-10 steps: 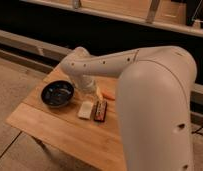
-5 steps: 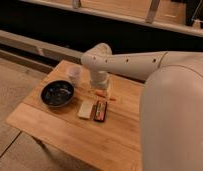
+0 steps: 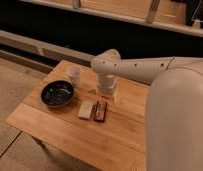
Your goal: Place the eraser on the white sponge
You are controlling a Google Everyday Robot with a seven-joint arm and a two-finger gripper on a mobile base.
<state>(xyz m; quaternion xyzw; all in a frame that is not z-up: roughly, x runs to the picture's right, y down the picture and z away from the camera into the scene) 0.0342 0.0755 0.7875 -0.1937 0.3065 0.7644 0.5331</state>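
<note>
**Gripper (image 3: 105,97) hangs above the table, fingers apart, just past the eraser's far end**

Gripper and wrist point straight down from the white arm (image 3: 140,67), which reaches in from the right across the far half of the wooden table (image 3: 55,127). The fingers are spread and hold nothing. The tip sits above the wood, right at the far end of the eraser (image 3: 100,111). Whether it touches the eraser cannot be told.

The eraser lies flat on the table near the middle, its long side running from near to far. Its top face is reddish-brown and its edges are dark. It rests on the bare wood, not on the sponge.

The white sponge (image 3: 85,109) lies flat just to the left of the eraser, and the two sit side by side at about the same depth. They are very close, but it cannot be told whether they touch. The top of the sponge is bare.

A dark bowl (image 3: 57,94) stands upright to the left of the sponge, a little farther back and clearly apart from it. A small white cup (image 3: 74,73) stands upright beyond the bowl, toward the far left corner of the table and to the left of the wrist.

The robot's large white body (image 3: 177,125) fills the right side of the view and hides the right end of the table. A pale floor (image 3: 12,87) shows to the left of the table.
</note>
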